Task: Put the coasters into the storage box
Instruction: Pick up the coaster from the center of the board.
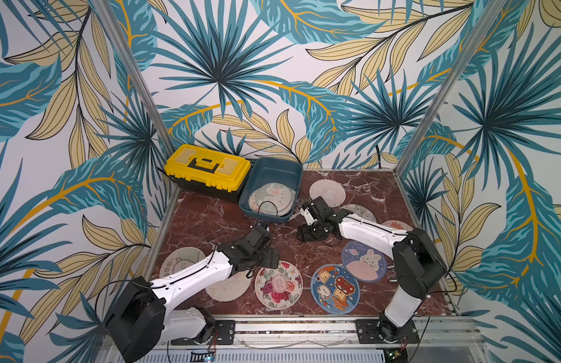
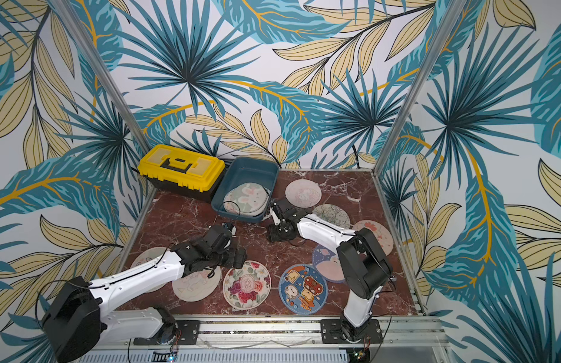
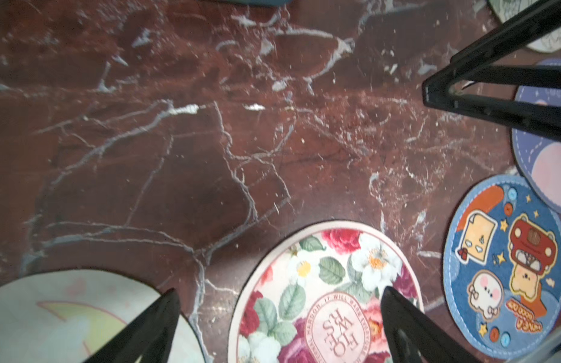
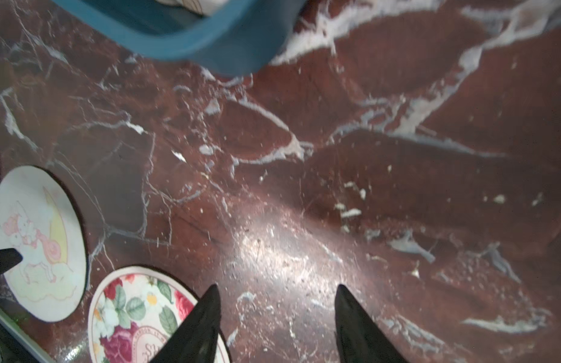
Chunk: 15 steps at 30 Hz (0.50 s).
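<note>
- Red-brown marble tabletop (image 1: 210, 220) lies bare between the half-spread, empty jaws of the right gripper (image 4: 277, 314).
- Dark teal plastic storage box (image 4: 210, 41) sits ahead of them, holding pale round coasters (image 1: 271, 199).
- Floral round coaster (image 3: 329, 298) lies partly beneath the left gripper (image 3: 279, 314), whose jaws are spread wide and empty.

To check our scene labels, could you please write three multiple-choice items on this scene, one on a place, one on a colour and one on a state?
1. Where does the storage box stand?
A) beside the yellow toolbox
B) between the arm bases
C) on top of the toolbox

2. What background colour has the cartoon bear coaster?
A) pink
B) green
C) blue

3. How is the right gripper?
A) shut on a coaster
B) open and empty
C) inside the box

Answers:
1 A, the two sit side by side at the table's far edge.
2 C, blue surrounds the bear.
3 B, its jaws stand apart over bare table.
</note>
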Each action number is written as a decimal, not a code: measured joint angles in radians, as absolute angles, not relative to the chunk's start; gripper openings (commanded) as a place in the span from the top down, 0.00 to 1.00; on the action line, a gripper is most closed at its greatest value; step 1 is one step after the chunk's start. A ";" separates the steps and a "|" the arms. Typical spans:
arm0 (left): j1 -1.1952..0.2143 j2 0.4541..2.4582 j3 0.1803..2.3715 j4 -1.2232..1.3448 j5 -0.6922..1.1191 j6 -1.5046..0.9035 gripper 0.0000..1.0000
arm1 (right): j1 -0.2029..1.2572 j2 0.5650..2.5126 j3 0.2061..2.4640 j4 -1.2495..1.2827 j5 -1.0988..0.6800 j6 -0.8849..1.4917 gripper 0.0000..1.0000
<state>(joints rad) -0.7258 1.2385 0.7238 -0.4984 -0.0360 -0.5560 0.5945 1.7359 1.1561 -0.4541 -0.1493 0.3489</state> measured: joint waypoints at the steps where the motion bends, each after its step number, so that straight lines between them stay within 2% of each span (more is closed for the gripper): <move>1: -0.736 1.225 0.713 -0.507 -0.037 -0.565 0.00 | 0.598 1.719 1.132 -0.451 -0.155 0.354 0.42; 8: -0.805 1.169 0.635 -0.559 -0.041 -0.637 0.01 | 0.638 1.612 0.993 -0.426 -0.173 0.389 0.42; 15: -0.907 1.223 0.628 -0.599 -0.082 -0.682 0.01 | 0.691 1.602 0.928 -0.406 -0.192 0.415 0.42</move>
